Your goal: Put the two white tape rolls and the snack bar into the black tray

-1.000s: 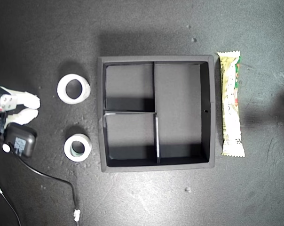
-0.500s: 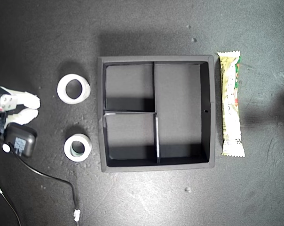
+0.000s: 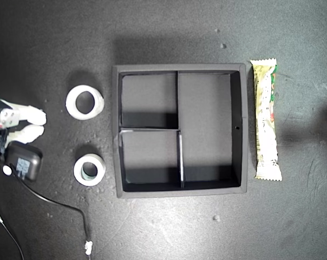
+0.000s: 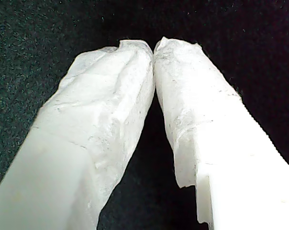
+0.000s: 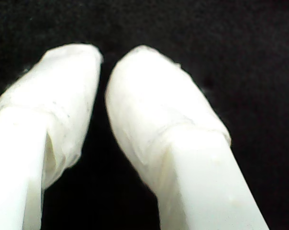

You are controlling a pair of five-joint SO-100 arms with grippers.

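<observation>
tape rolls: exterior view's left of tray | snack bar: just right

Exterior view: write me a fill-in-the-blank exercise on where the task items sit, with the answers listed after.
1. The black tray is divided into ____ compartments.
2. The snack bar lies outside the tray, beside its wall on the exterior view's ____ side.
3. The two white tape rolls lie on the exterior view's ____ side of the tray.
4. The number of task items already inside the tray is ____.

Missing words: three; right; left; zero
</observation>
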